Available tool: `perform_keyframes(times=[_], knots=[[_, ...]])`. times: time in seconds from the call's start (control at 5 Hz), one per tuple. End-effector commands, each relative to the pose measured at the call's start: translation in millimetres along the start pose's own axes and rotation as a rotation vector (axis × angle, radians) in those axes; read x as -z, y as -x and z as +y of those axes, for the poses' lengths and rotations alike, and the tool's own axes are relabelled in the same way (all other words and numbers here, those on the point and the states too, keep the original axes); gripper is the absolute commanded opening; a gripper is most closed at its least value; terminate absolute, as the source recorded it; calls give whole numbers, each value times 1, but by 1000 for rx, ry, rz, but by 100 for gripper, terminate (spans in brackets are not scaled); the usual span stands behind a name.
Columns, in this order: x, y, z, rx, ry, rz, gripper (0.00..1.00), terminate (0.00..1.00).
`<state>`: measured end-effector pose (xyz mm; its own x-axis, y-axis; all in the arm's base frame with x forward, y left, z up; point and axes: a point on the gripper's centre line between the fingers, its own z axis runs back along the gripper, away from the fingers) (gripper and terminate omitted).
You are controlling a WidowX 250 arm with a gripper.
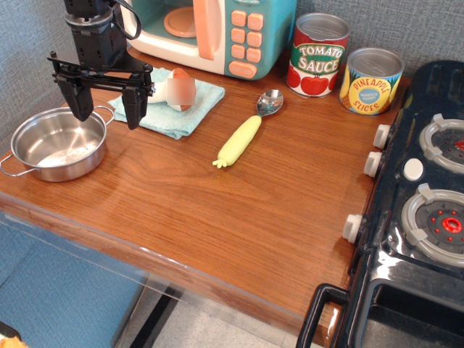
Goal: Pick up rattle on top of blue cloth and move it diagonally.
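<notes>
The rattle (179,90), a small mushroom-shaped toy with a cream-white stem and a brown-orange cap, lies on the light teal-blue cloth (190,110) at the back left of the wooden table. My gripper (106,107) hangs open and empty just left of the cloth. Its left finger is over the steel pot's rim and its right finger (133,107) is over the cloth's left edge. The rattle is to the right of the right finger, apart from it.
A steel pot (56,143) sits at the left edge. A yellow-handled metal spoon (246,132) lies mid-table. A toy microwave (217,32) stands behind the cloth. A tomato sauce can (317,55) and a pineapple can (370,80) stand at the back. A toy stove (428,203) fills the right.
</notes>
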<state>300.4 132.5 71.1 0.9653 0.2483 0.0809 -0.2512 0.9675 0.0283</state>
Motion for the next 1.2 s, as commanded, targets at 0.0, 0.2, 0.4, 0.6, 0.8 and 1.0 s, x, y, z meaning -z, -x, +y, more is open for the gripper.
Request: perform_keyframes(times=[0.0, 0.2, 0.4, 0.6, 0.8, 1.0], knots=[[0, 0, 0, 0, 0, 0, 100, 0], [-13, -23, -15, -57, 32, -32, 100, 0], [-23, -49, -31, -122, 49, -44, 100, 0], [-29, -75, -49, -135, 83, -44, 100, 0], [-22, -95, -48, -148, 28, -52, 100, 0], [-8, -102, -36, -170, -39, -36, 100, 0]])
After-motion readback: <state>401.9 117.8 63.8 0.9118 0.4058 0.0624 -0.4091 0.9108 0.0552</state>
